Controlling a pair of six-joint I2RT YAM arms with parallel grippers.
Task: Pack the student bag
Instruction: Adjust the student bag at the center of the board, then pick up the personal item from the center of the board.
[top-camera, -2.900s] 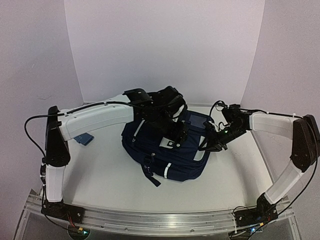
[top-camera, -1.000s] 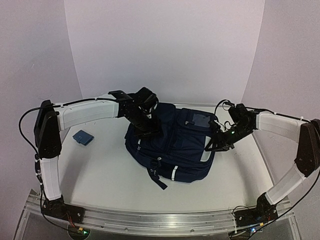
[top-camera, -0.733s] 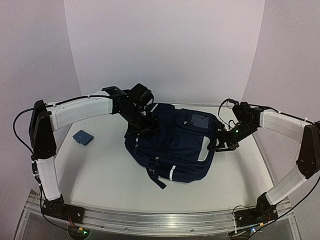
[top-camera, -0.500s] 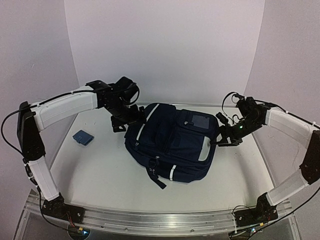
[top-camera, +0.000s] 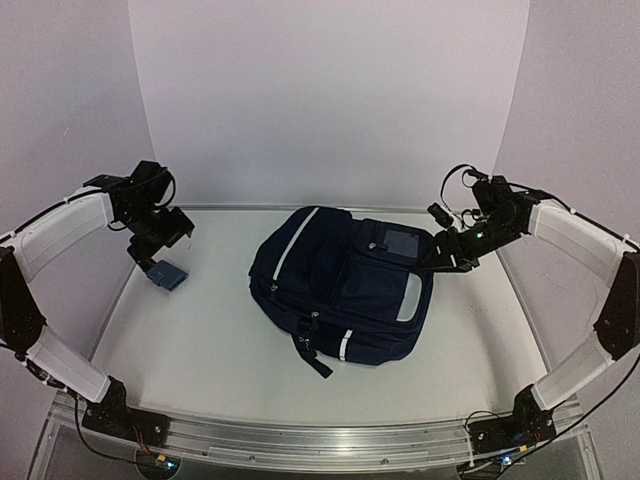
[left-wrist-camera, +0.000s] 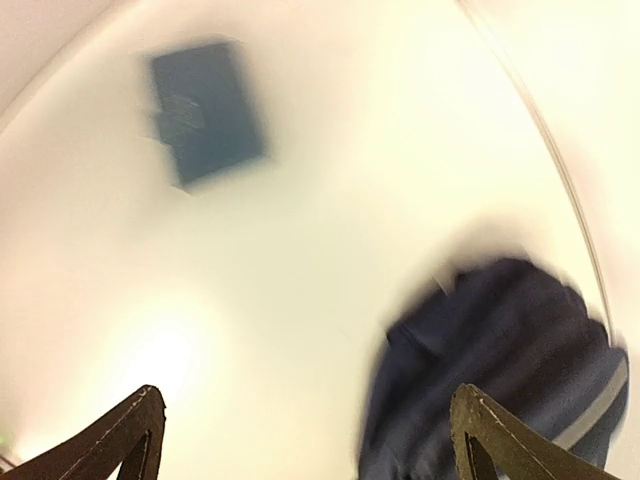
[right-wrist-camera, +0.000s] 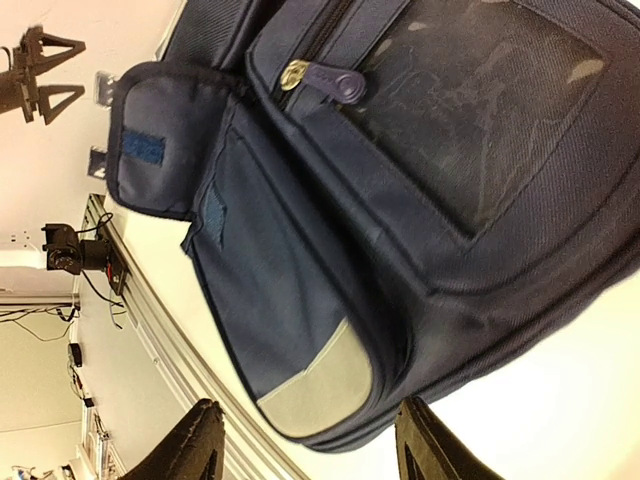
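Observation:
The student bag (top-camera: 345, 285), a dark navy backpack with pale zip lines, lies flat in the middle of the table. My left gripper (top-camera: 155, 255) hangs open at the far left, well away from the bag and just above a small blue flat item (top-camera: 168, 275). Though blurred, the left wrist view shows the gripper (left-wrist-camera: 305, 400) spread wide and empty, with the bag (left-wrist-camera: 510, 360) at the lower right. My right gripper (top-camera: 442, 255) hovers open beside the bag's right edge. In the right wrist view its fingers (right-wrist-camera: 205, 440) stand apart above the bag's grey side panel (right-wrist-camera: 315, 395), holding nothing.
The small blue item (left-wrist-camera: 205, 110) lies on the white table (top-camera: 200, 350) near the left wall. White walls close in the back and both sides. A metal rail (top-camera: 320, 445) runs along the near edge.
My left arm has let go of the bag's top and swung far left over the small blue item, its gripper opening wide. My right gripper has opened off the bag's right side.

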